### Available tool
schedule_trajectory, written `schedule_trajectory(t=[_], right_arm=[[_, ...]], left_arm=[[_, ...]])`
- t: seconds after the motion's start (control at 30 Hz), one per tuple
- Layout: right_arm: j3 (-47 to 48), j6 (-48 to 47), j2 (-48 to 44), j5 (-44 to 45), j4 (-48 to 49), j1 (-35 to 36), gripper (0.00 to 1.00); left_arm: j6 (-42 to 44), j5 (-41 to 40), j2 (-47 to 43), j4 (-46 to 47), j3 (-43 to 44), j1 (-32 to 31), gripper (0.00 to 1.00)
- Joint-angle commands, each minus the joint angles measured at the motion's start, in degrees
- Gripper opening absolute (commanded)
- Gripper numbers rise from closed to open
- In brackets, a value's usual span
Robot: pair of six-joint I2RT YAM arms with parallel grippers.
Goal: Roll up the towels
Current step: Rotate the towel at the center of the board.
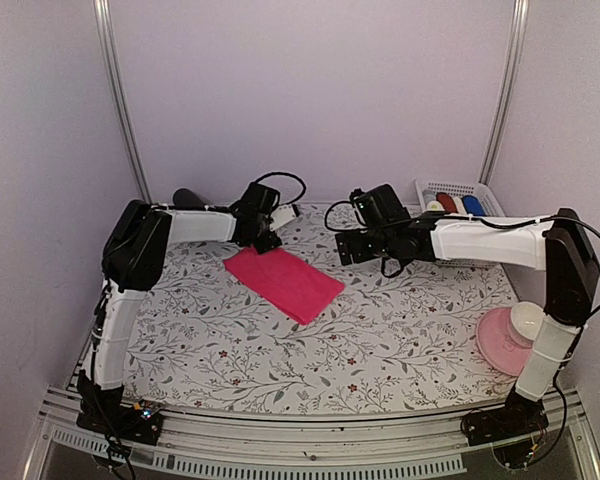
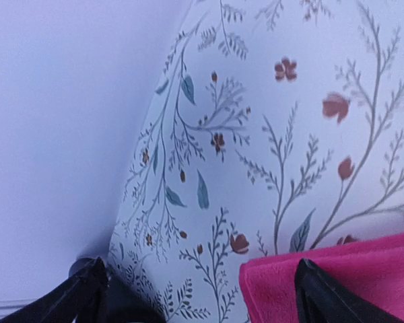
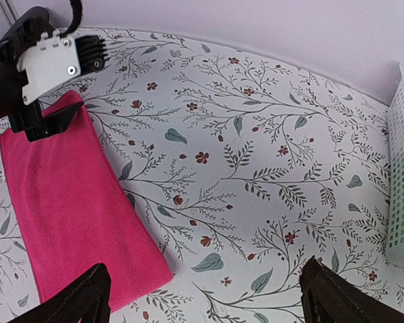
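A hot pink towel (image 1: 283, 283) lies flat and folded on the flowered tabletop, left of centre. My left gripper (image 1: 269, 241) hovers at its far corner, open. In the left wrist view the towel's corner (image 2: 343, 282) sits under the right finger (image 2: 323, 296), and reaches in between the left gripper's fingers. My right gripper (image 1: 346, 248) is open to the right of the towel and holds nothing. The right wrist view shows the towel (image 3: 67, 215) at the left, the right gripper (image 3: 203, 286) over bare table beside its near edge, and the left gripper (image 3: 52, 120) at the far corner.
A white slotted basket (image 1: 483, 190) at the back right holds rolled towels, one pale (image 1: 435, 207), one red (image 1: 447, 203), one blue (image 1: 472, 205). A pink plate (image 1: 495, 345) with a white bowl (image 1: 530, 320) stands at the right edge. A black cylinder (image 1: 187, 197) lies back left.
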Motion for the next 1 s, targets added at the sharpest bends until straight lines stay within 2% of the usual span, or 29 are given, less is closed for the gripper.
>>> schedule_trajectory(t=[0.0, 0.13, 0.3, 0.37, 0.5, 0.67, 0.97], right_arm=[[-1.4, 0.9, 1.1, 1.6, 0.3, -0.3, 0.99], [-1.7, 0.6, 2.5, 2.0, 0.5, -0.3, 0.99], [-5.2, 2.0, 0.0, 1.8, 1.8, -2.0, 0.99], [-7.5, 2.8, -2.1, 2.2, 2.3, -3.1, 0.99], [-11.9, 3.8, -7.0, 3.1, 2.5, -4.9, 0.99], [-16.8, 4.3, -13.0, 3.5, 2.5, -6.3, 0.99], [-20.2, 4.2, -17.0, 3.7, 2.5, -6.9, 0.99]], left_arm=[[-2.8, 3.7, -3.4, -3.7, 8.5, -4.4, 0.97], [-5.8, 5.8, -11.8, -4.1, 4.9, -5.9, 0.97], [-6.4, 12.8, -24.7, -4.4, -14.3, -11.6, 0.97], [-7.2, 13.5, -26.4, -4.7, -19.4, -14.8, 0.96], [-9.6, 15.5, -26.1, -6.1, -24.1, -18.7, 0.86], [-10.9, 15.6, -23.0, -6.7, -23.9, -19.6, 0.78], [-10.3, 19.7, -17.2, -11.9, -22.4, -21.2, 0.72]])
